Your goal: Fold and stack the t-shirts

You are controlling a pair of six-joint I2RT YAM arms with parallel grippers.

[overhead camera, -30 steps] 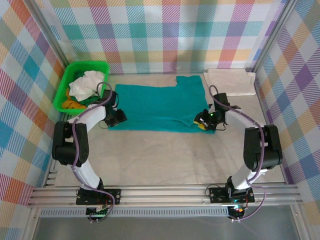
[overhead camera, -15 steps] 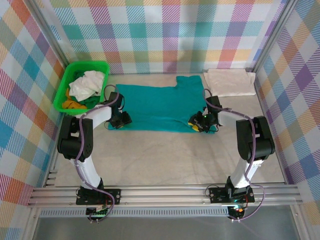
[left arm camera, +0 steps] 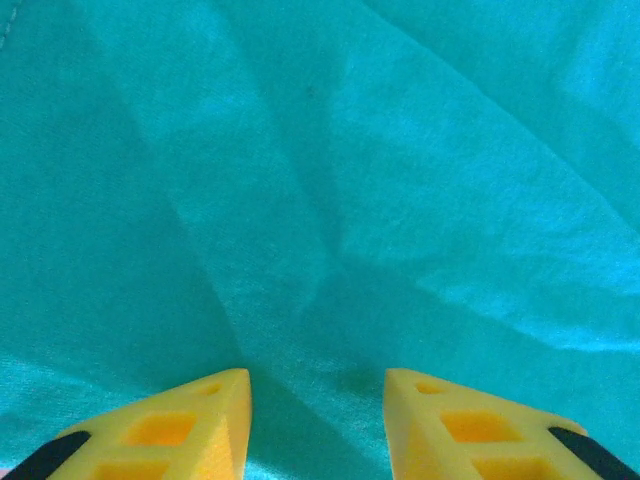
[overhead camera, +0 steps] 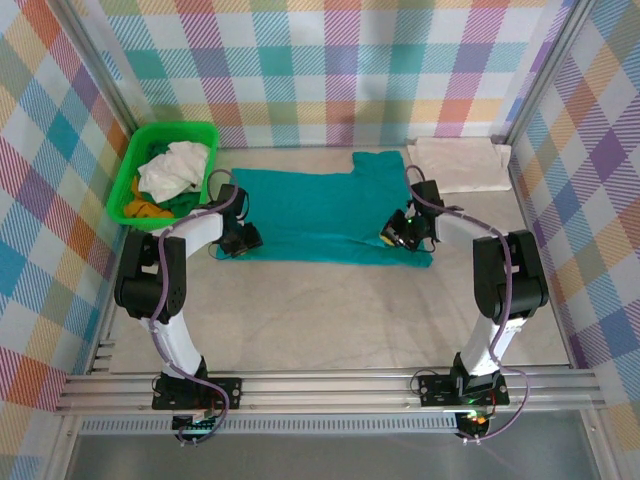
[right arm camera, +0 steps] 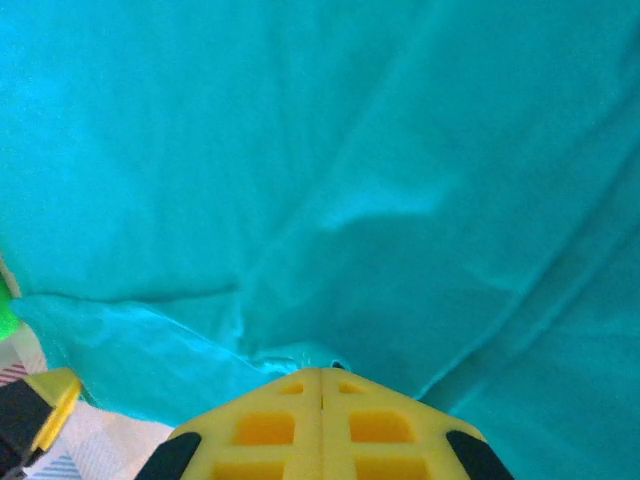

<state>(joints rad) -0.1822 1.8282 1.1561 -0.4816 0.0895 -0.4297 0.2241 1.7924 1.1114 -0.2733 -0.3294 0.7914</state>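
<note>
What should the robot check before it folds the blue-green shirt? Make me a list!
1. The right gripper pinches the teal shirt: ok, fingers shut, cloth bunched at their tips.
2. The left gripper grips too: not ok, open over the cloth.
3. Shirt spread flat: ok, only soft creases.
4. The cream shirt is folded, ready for stacking: ok.
5. Only one layer pinched: cannot tell.

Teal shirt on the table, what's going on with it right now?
Both arms are working the spread-out teal t-shirt. The right gripper is shut on a pinch of cloth near its right end. The left gripper sits open over its left near edge. A folded cream t-shirt lies far right, and other shirts wait in the green basket.
</note>
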